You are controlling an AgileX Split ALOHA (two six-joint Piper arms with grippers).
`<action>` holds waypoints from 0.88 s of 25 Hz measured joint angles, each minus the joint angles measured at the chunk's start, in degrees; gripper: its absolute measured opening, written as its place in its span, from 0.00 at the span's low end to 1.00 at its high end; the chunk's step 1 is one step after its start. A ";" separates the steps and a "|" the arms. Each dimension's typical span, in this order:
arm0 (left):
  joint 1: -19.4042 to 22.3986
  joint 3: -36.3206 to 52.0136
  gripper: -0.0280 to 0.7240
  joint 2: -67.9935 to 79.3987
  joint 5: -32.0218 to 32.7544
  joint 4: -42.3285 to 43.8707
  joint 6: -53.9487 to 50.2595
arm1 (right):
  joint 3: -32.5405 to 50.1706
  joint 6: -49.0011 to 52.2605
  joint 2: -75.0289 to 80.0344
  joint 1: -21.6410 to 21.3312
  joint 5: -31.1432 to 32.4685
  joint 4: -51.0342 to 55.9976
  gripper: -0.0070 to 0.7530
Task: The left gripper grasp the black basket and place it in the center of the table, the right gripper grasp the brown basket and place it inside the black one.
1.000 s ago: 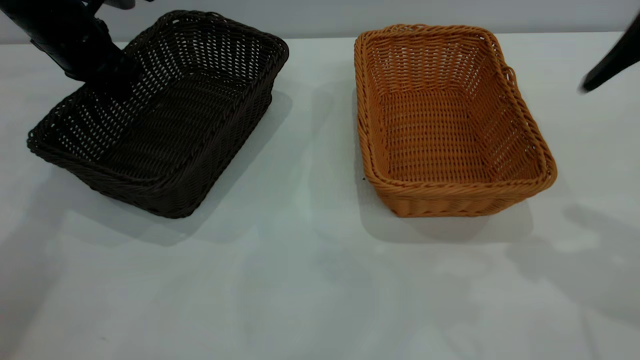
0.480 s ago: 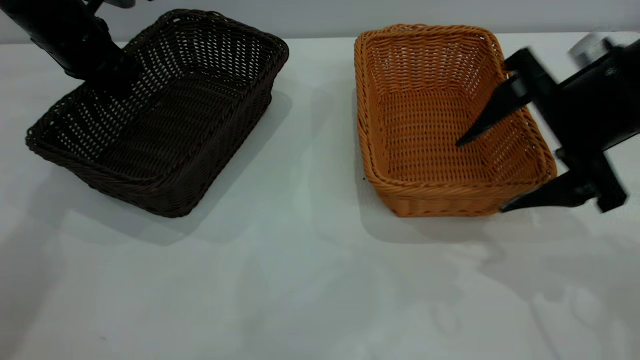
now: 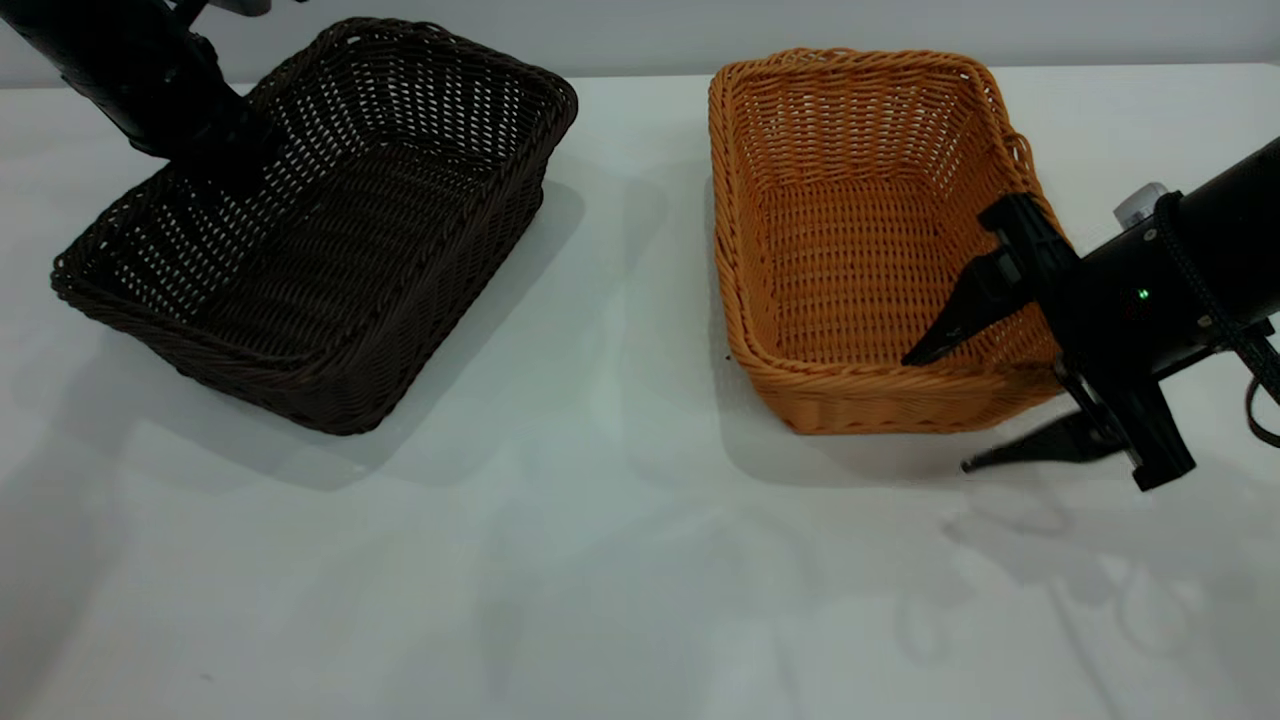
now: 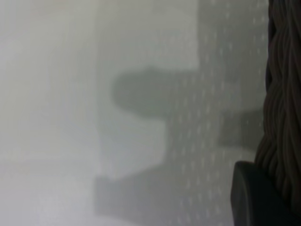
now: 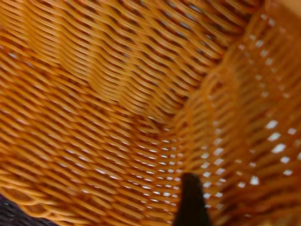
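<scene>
The black basket [image 3: 380, 200] sits at the far left of the white table [image 3: 600, 560], its left end slightly raised. My left gripper [image 3: 215, 170] is at its far left rim and is shut on it; in the left wrist view one dark finger [image 4: 254, 197] presses against the braided rim [image 4: 282, 94]. The brown basket [image 3: 850, 250] stands at the far right. My right gripper [image 3: 935, 413] is open and straddles the basket's near right corner, one finger inside and one outside. The right wrist view shows the orange weave [image 5: 117, 94] and one fingertip [image 5: 190, 202].
The two baskets stand side by side with a gap of bare table between them. The wide front half of the table lies in front of both. The right arm's black cable [image 3: 1262, 400] hangs at the right edge.
My right arm has swung in from the far right and come down to the brown basket's near right corner. The black basket has shifted only slightly in my left gripper.
</scene>
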 joint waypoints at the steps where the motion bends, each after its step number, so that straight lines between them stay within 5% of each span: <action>1: 0.00 0.00 0.15 0.00 -0.05 0.00 0.00 | -0.10 -1.08 0.00 0.00 -0.13 1.20 0.55; 9: 0.00 0.00 0.15 0.00 -0.05 0.00 0.02 | -0.35 -8.22 0.12 -0.05 -1.54 8.82 0.11; 14: 0.00 -0.04 0.15 -0.05 -0.18 0.21 0.07 | -1.35 -13.10 0.12 -1.70 -1.84 8.45 0.10; 22: -0.06 -0.30 0.15 -0.70 0.13 0.01 5.95 | -9.31 -19.09 0.57 -13.99 8.13 7.18 0.10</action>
